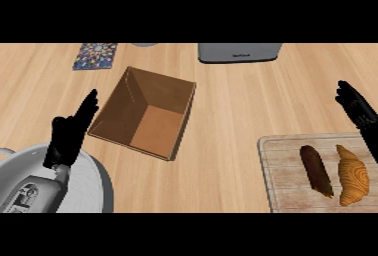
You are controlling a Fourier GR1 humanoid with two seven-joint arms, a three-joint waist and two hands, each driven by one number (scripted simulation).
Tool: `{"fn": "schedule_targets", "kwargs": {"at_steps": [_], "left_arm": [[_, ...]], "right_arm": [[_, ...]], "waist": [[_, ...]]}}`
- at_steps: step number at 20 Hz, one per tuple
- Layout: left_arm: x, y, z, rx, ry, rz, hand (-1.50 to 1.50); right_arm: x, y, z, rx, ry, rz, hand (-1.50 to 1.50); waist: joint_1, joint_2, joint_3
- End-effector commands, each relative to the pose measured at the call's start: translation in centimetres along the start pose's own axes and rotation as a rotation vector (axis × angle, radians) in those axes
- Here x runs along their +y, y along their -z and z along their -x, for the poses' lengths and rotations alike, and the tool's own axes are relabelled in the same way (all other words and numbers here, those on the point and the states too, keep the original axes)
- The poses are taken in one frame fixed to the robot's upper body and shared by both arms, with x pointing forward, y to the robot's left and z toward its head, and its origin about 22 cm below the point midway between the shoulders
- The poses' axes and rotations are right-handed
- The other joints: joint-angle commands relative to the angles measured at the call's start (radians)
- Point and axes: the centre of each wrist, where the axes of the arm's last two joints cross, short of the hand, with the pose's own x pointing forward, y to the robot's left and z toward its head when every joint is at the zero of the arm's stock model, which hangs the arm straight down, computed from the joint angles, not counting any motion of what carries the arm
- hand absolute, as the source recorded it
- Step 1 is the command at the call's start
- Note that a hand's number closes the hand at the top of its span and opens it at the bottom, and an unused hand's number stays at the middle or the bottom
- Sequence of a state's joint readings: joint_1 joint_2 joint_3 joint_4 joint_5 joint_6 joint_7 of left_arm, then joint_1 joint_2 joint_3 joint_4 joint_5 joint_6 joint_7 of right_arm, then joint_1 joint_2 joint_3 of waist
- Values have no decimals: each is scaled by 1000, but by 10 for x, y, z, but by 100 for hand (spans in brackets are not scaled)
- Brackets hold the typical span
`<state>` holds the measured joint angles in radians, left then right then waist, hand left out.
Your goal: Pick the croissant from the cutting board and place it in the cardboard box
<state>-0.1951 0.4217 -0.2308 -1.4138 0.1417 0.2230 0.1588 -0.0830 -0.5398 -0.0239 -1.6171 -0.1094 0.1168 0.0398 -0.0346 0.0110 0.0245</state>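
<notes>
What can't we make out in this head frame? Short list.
- Grey object, head view: cut off by the top band, so its identity is unclear.
- Right hand: runs off the right edge; finger state unreadable.
- Cutting board: lower and right parts cropped.
- Dark item beside the croissant: identity unclear.

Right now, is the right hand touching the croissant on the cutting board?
Apart. The head view shows the right hand above the cutting board, with bare wood between it and the croissant.
</notes>
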Motion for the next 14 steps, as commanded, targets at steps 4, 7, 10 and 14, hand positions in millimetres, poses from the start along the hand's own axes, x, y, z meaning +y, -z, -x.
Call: {"fn": "schedule_targets", "kwargs": {"at_steps": [4,7,10,14], "left_arm": [[8,-11,1,-57,69,-97,0],[21,-13,9,-35,69,-113,0],[10,-26,13,-41,39,-104,0],[8,-34,21,-31,42,-108,0]], "right_arm": [[-27,9,-1,-173,45,298,-150],[-92,-25,2,135,-531,367,-150],[-55,-32,46,99,-200,802,-150],[-20,-46,81,-18,-133,828,-150]], "waist": [[43,-12,-23],[3,12,-54],[33,-14,-21],[37,-11,-23]]}}
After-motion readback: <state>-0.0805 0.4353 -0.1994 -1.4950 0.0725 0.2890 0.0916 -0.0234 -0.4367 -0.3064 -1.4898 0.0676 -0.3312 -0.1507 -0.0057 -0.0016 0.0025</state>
